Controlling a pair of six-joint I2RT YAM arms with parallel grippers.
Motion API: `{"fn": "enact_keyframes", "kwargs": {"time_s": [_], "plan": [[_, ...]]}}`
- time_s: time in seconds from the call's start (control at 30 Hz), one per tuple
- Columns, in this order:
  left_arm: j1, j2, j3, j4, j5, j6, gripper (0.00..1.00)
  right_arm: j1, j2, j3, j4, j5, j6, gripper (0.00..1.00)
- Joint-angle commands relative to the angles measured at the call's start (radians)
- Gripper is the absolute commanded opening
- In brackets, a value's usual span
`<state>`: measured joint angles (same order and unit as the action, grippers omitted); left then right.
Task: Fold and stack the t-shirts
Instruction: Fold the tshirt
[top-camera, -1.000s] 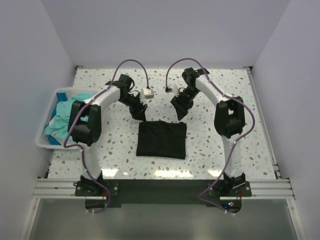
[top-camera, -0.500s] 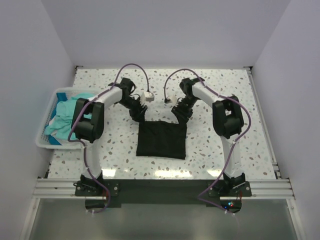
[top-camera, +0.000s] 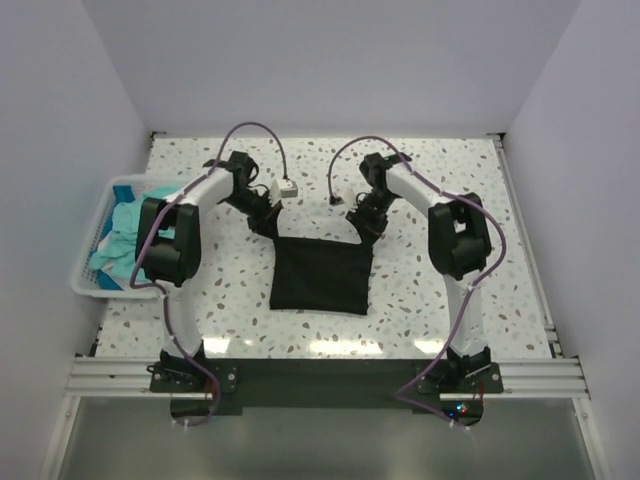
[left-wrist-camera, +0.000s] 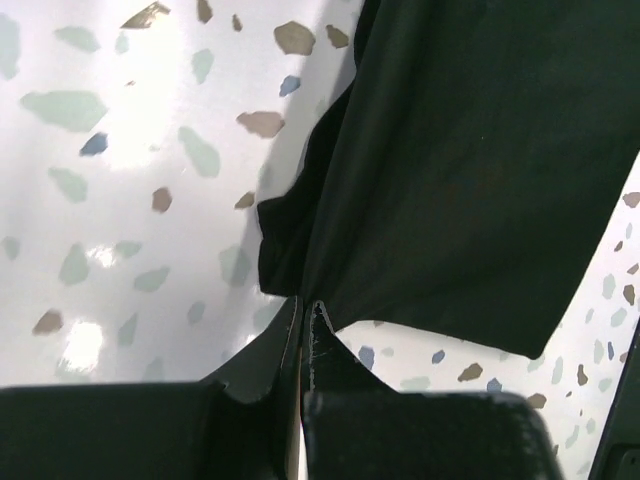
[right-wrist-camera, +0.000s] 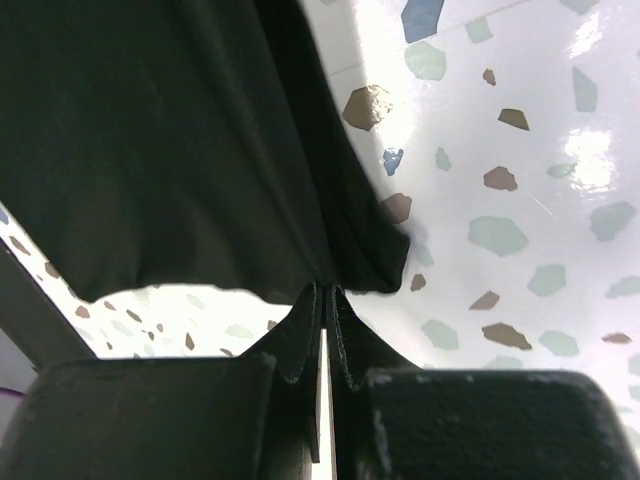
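Both far corners of the black t-shirt were pinched and lifted a little, while the rest of it lay folded on the speckled table between the arms. The left gripper had its fingers pressed tight on the far left corner, and the right gripper had its fingers pressed tight on the far right corner. Some teal t-shirts sat bunched up in the white basket at the left edge of the table.
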<state>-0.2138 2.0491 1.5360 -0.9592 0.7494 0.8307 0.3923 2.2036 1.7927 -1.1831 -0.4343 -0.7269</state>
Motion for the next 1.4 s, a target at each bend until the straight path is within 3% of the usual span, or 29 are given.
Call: {"fn": "enact_keyframes", "kwargs": {"time_s": [0.0, 0.3, 0.57, 0.63, 0.67, 0.73, 0.77, 0.8, 0.83, 0.87, 0.9, 0.93, 0.97, 1.07, 1.13, 1.2, 1.23, 1.37], "plan": [[0.042, -0.069, 0.038, -0.073, -0.022, 0.059, 0.00, 0.003, -0.097, 0.019, -0.026, 0.025, -0.009, 0.00], [0.053, 0.035, 0.052, 0.063, -0.104, -0.007, 0.00, 0.003, -0.022, 0.137, -0.046, 0.023, 0.052, 0.00], [0.053, 0.123, 0.087, 0.181, -0.172, -0.074, 0.00, 0.003, 0.100, 0.175, 0.147, 0.130, 0.194, 0.00], [0.053, 0.128, 0.088, 0.220, -0.199, -0.116, 0.06, 0.003, 0.102, 0.171, 0.225, 0.164, 0.266, 0.00], [0.054, 0.125, 0.087, 0.232, -0.205, -0.128, 0.14, 0.002, 0.096, 0.171, 0.243, 0.181, 0.288, 0.00], [0.063, 0.105, 0.078, 0.260, -0.182, -0.172, 0.27, 0.003, 0.081, 0.172, 0.261, 0.195, 0.329, 0.12], [0.079, 0.065, 0.070, 0.269, -0.158, -0.191, 0.39, 0.002, 0.049, 0.171, 0.263, 0.200, 0.340, 0.34], [0.089, 0.036, 0.061, 0.281, -0.133, -0.211, 0.44, -0.001, 0.027, 0.160, 0.267, 0.195, 0.360, 0.46], [0.100, -0.034, 0.026, 0.319, -0.081, -0.258, 0.55, -0.006, -0.007, 0.149, 0.287, 0.189, 0.375, 0.55], [0.108, -0.074, 0.009, 0.332, -0.056, -0.278, 0.65, -0.007, -0.039, 0.137, 0.298, 0.178, 0.391, 0.72], [0.114, -0.116, -0.011, 0.342, -0.035, -0.294, 0.91, -0.010, -0.112, 0.111, 0.307, 0.137, 0.417, 0.80], [0.114, -0.195, -0.036, 0.344, 0.016, -0.326, 1.00, -0.015, -0.146, 0.097, 0.321, 0.108, 0.434, 0.86], [0.113, -0.237, -0.089, 0.344, 0.054, -0.347, 1.00, -0.017, -0.178, 0.083, 0.323, 0.083, 0.451, 0.97], [0.067, -0.384, -0.250, 0.384, 0.129, -0.496, 1.00, -0.015, -0.304, -0.002, 0.329, -0.085, 0.552, 0.99], [0.027, -0.476, -0.342, 0.443, 0.218, -0.629, 1.00, -0.013, -0.373, -0.111, 0.365, -0.259, 0.677, 0.99], [-0.041, -0.532, -0.515, 0.551, 0.260, -0.769, 1.00, 0.002, -0.404, -0.253, 0.433, -0.308, 0.871, 0.99], [-0.067, -0.575, -0.580, 0.688, 0.278, -0.933, 1.00, 0.022, -0.415, -0.294, 0.469, -0.361, 0.905, 0.99], [-0.157, -0.626, -0.836, 1.130, 0.298, -1.315, 1.00, 0.114, -0.427, -0.443, 0.542, -0.481, 0.977, 0.99]]}}
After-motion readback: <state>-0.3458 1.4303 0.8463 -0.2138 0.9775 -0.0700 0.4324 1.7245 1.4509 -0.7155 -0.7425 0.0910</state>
